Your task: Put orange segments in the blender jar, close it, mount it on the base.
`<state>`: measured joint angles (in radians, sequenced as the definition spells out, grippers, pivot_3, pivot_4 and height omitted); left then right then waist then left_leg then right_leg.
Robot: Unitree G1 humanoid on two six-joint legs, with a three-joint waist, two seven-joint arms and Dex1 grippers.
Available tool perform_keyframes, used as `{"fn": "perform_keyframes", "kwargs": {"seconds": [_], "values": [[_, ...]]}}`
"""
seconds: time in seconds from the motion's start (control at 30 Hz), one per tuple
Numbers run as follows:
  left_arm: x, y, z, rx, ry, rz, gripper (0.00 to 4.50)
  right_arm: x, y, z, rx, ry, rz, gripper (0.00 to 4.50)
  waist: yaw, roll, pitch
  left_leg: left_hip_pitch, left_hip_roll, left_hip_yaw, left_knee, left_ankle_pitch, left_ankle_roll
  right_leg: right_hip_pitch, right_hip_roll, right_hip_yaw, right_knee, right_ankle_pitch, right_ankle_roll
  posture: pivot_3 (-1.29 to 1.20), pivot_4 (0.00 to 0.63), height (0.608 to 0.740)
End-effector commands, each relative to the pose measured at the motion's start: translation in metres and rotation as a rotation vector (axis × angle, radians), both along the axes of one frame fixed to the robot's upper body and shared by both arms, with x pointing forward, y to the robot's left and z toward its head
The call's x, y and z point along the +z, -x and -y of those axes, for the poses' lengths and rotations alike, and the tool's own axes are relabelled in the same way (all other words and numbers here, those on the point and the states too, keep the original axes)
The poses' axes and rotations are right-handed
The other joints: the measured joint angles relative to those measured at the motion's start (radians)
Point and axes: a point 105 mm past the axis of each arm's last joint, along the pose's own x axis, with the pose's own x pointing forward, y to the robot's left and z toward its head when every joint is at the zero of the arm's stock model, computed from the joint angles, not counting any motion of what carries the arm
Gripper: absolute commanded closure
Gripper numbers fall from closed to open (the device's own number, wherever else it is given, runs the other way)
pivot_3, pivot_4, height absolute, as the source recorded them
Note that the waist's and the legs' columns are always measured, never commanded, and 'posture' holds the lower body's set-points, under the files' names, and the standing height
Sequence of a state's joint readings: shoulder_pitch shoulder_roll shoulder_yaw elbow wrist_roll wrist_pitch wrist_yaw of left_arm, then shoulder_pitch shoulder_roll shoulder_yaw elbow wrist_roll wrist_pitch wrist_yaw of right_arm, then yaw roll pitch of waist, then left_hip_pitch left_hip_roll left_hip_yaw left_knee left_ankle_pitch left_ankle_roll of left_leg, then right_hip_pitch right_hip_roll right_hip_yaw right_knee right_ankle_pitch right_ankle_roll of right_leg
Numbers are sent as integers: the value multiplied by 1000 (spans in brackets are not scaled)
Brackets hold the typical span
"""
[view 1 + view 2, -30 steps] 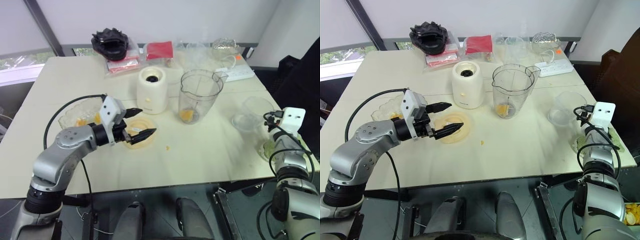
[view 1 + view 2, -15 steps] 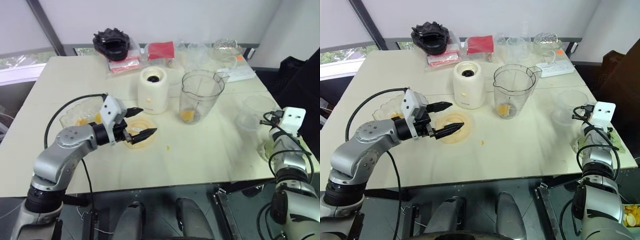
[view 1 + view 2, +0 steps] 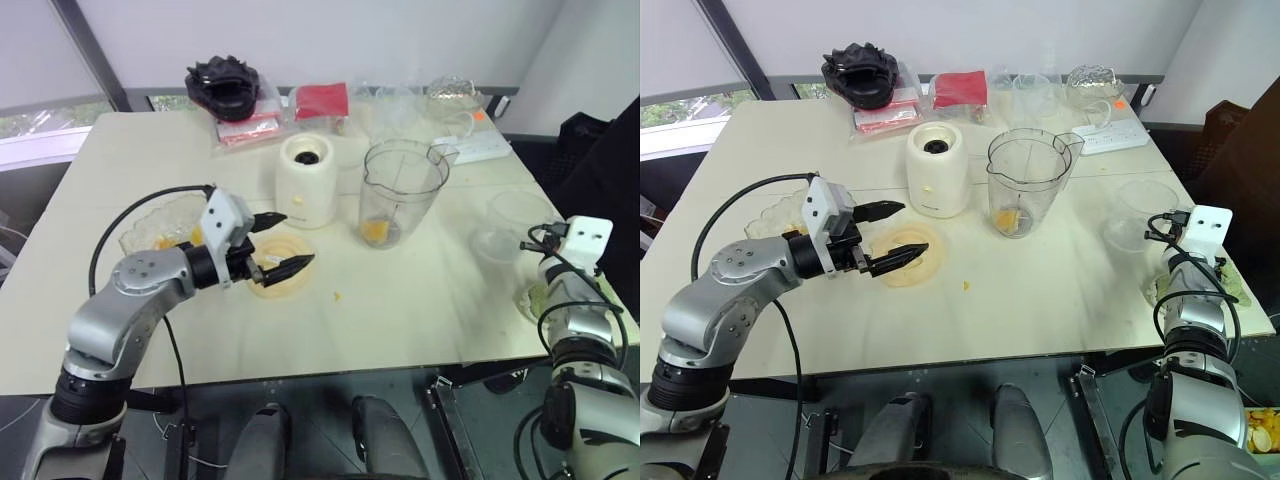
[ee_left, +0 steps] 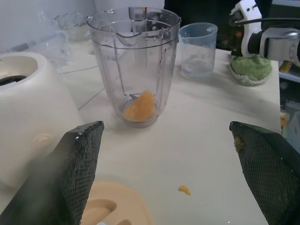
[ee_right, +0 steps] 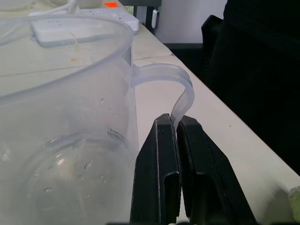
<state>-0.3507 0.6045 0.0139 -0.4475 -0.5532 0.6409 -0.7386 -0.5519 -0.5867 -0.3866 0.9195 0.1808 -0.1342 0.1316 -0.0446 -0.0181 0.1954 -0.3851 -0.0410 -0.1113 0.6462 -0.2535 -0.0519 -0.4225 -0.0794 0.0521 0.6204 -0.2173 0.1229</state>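
Spreads left gripper (image 3: 912,228) wide over round cream plastic lid (image 3: 910,272) amid bare beige table (image 3: 1040,300); pinches clear plastic jug (image 5: 65,117) by its handle in right gripper (image 5: 177,123) at the right edge.

Silver-grey shells and black joints make up the left arm (image 3: 135,290). Behind the left tool (image 3: 297,238) sits a white box (image 3: 222,222), with a black cable (image 3: 140,203) looping back from it. Its black fingers (image 4: 77,164) carry cross-hatched pads. The right tool (image 5: 177,123) is smooth black, with another white box (image 3: 586,238) behind.
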Motion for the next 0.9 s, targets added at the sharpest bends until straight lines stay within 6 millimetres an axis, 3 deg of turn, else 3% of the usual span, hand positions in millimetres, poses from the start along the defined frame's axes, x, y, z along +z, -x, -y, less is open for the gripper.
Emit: {"fn": "perform_keyframes", "kwargs": {"seconds": [0.03,0.43,0.9], "values": [[8,2,2,-17,-4,48,0,1,5,1,-20,-6,27,4458,0,0,0,0,0,0,0,0,0,0,0,0,0,0,1,0,150,740],[6,2,5,-26,-1,41,0,-11,38,-23,-39,-55,48,4458,0,0,0,1,0,0,0,0,0,0,0,0,0,1,1,0,150,740],[5,0,7,-32,-5,44,0,-8,38,-22,-61,-66,48,4458,1,0,0,0,0,0,0,0,0,0,0,0,0,-1,-2,0,150,740]]}}
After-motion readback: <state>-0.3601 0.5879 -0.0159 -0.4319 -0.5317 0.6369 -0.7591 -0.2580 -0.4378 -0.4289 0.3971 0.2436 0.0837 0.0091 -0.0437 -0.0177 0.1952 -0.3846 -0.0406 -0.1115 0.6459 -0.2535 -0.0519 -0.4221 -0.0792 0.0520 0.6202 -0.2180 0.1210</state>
